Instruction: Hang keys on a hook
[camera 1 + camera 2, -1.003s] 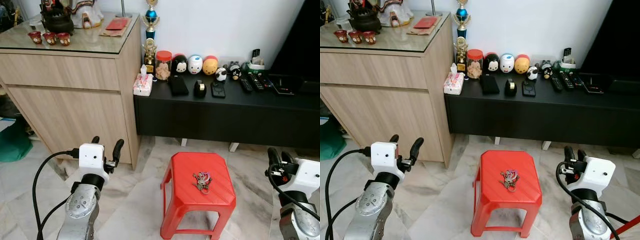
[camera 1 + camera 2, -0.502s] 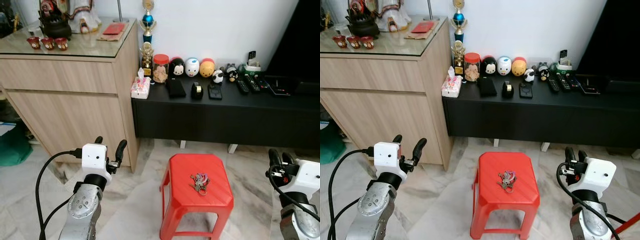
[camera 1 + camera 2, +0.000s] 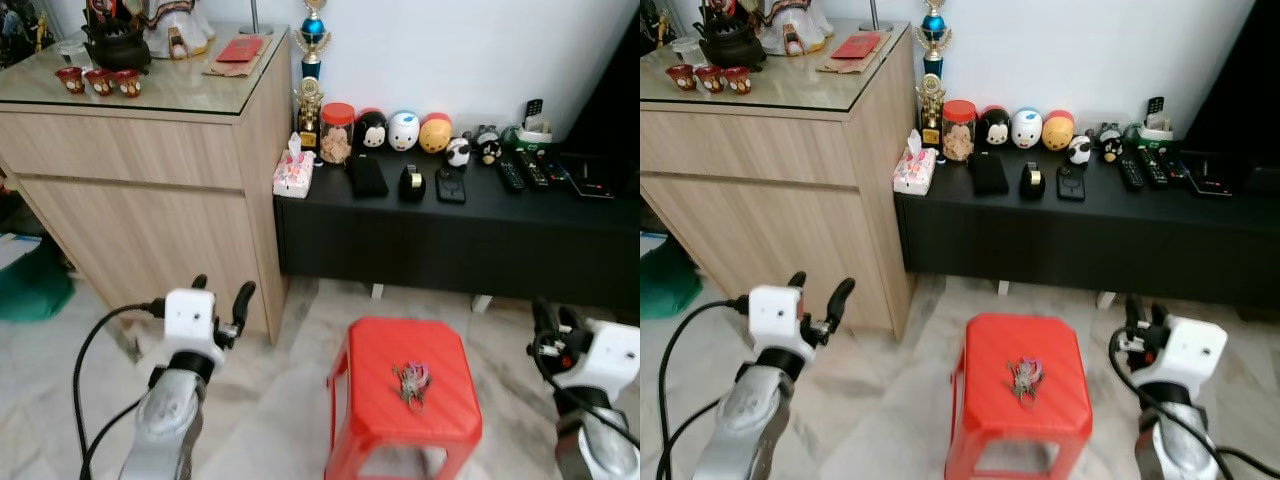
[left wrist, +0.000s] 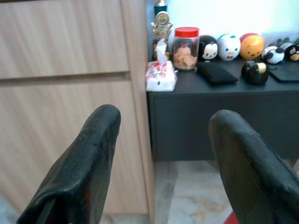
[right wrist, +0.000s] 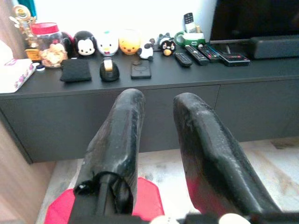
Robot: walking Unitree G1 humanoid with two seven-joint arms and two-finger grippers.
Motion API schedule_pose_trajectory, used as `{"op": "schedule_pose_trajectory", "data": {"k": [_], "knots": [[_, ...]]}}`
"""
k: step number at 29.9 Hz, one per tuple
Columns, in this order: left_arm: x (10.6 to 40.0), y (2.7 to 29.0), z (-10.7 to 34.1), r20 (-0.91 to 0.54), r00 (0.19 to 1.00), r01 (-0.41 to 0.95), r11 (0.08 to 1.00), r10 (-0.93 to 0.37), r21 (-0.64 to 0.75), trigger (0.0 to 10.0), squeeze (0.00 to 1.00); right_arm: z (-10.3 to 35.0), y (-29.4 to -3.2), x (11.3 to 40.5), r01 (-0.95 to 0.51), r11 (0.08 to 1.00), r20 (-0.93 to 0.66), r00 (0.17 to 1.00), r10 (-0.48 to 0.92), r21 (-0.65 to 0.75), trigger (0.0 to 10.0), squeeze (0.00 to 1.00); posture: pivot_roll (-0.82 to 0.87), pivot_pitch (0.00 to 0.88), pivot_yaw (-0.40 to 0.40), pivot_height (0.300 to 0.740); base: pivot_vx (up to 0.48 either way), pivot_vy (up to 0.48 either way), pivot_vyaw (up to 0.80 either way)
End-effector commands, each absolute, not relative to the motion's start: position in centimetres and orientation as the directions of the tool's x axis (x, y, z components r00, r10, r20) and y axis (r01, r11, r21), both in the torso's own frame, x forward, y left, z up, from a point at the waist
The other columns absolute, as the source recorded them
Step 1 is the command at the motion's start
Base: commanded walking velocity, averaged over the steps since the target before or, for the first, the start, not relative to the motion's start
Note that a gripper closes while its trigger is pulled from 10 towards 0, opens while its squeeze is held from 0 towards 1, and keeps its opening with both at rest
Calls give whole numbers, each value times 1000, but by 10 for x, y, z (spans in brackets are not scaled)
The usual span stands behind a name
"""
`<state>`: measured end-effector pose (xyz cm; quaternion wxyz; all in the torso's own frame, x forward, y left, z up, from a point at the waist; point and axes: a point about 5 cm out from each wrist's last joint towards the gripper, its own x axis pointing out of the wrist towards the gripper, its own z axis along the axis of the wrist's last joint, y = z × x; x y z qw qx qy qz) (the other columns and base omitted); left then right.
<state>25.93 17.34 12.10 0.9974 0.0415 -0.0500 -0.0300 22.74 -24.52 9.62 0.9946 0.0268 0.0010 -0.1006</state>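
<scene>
Left jaws (image 3: 220, 293): raised at near left, the two black fingers (image 4: 88, 154) spread wide, holding nothing. Right jaws (image 3: 1145, 315): raised at near right, fingers (image 5: 124, 135) a narrow gap apart, holding nothing. Between the two arms, on the marble floor (image 3: 890, 400), stands a red plastic stool (image 3: 1015, 395); the keys (image 3: 1024, 377) lie in a bunch at the middle of its seat, apart from both jaws. Beyond the stool, a low black desk (image 3: 450, 215) runs along the white wall, carrying a tissue pack (image 3: 292, 173), a red-lidded jar (image 3: 337, 130), three round character figures (image 3: 403, 131), a black wallet (image 3: 366, 176), a tape dispenser (image 3: 411, 181) and several remote controls (image 3: 1145, 168). At far left, a wooden cabinet (image 3: 150, 200) with a glass top bears small red cups (image 3: 98, 80) and a dark teapot (image 3: 115, 45). A trophy (image 3: 313, 60) stands beside the cabinet.
</scene>
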Motion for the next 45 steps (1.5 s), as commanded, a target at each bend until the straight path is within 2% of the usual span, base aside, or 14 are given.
{"op": "schedule_pose_trajectory", "data": {"k": [1,22,35,45], "knots": [[259,169,122,103,992,70,994,-78,78,10000,0,100,-247,226,208,977,7,978,-208,49,10000,0,-78,4,-32,695,0,0,0],[261,168,125,114,990,73,994,-82,85,10000,0,104,-249,227,216,975,21,976,-217,51,10000,0,-81,6,-30,695,0,0,0],[257,172,129,135,989,41,995,-52,88,10000,0,106,-243,239,172,983,27,984,-174,60,10000,0,-52,3,-61,695,242,0,0],[260,173,127,131,990,41,995,-53,92,10000,0,106,-244,244,179,982,36,983,-182,67,10000,0,-53,0,-53,695,0,0,0]]}}
